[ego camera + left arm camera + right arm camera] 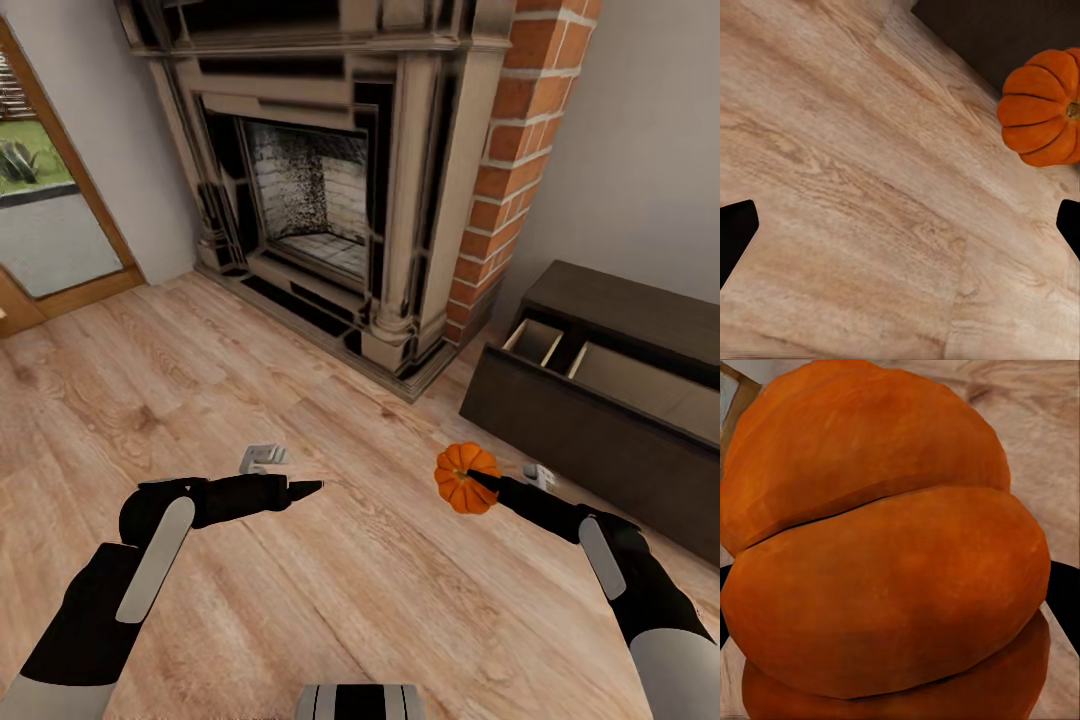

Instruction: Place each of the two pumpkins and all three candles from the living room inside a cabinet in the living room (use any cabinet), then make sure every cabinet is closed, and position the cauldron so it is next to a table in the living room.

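We hold one pumpkin [466, 477] clamped in our right gripper [478, 480], at lower right of centre in the head view, above the wood floor [300, 590]. Our left gripper [308, 487], at lower left, carries nothing and its fingers [736, 232] stand wide apart. The cabinet [600, 420] sits at right with a drawer [540, 345] pulled out, beside the fireplace [330, 190].
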